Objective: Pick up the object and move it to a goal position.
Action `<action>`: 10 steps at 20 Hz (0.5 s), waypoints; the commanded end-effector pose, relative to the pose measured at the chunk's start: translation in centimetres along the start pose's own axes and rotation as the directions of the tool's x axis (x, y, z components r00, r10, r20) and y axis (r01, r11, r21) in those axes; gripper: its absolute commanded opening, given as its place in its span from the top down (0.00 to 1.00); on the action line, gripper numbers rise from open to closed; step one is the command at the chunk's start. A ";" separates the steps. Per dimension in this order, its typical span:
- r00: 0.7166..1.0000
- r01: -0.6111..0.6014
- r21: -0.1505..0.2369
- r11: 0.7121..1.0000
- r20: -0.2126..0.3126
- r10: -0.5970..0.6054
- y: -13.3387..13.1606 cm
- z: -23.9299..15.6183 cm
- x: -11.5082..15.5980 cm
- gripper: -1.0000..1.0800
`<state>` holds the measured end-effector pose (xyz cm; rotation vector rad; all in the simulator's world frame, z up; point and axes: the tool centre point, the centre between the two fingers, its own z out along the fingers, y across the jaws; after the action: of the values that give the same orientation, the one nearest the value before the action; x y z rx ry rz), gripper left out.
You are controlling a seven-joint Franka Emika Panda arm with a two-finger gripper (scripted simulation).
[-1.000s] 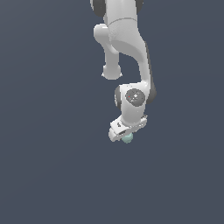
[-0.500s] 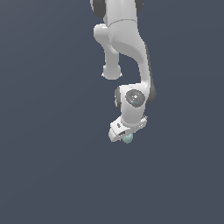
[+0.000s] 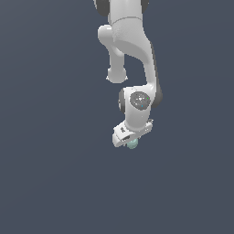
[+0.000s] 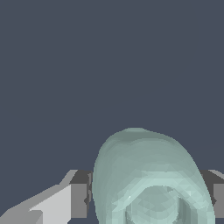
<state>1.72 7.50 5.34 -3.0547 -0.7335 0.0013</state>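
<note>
The object (image 3: 132,145) is a small pale teal-green rounded lump that sticks out just below the white gripper (image 3: 131,139) at the end of the arm in the exterior view. In the wrist view the object (image 4: 148,175) fills the space between the two fingers, with its ring-like dimple facing the camera. A grey finger pad (image 4: 79,199) sits against one side of it and the other finger (image 4: 217,199) against the opposite side. The gripper (image 4: 148,199) is shut on the object.
A plain dark grey-blue surface (image 3: 50,173) fills the background in both views. The white arm (image 3: 130,50) comes down from the top of the exterior view. No other objects show.
</note>
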 end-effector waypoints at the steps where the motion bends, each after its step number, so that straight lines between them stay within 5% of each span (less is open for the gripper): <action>1: 1.000 -0.001 -0.001 1.000 -0.001 0.001 0.6 -0.9 -0.3 1.00; 10: 1.000 0.000 0.000 1.000 -0.001 0.000 4.3 -7.2 -2.7 1.00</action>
<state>1.33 3.39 11.20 -3.0545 -0.7337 0.0013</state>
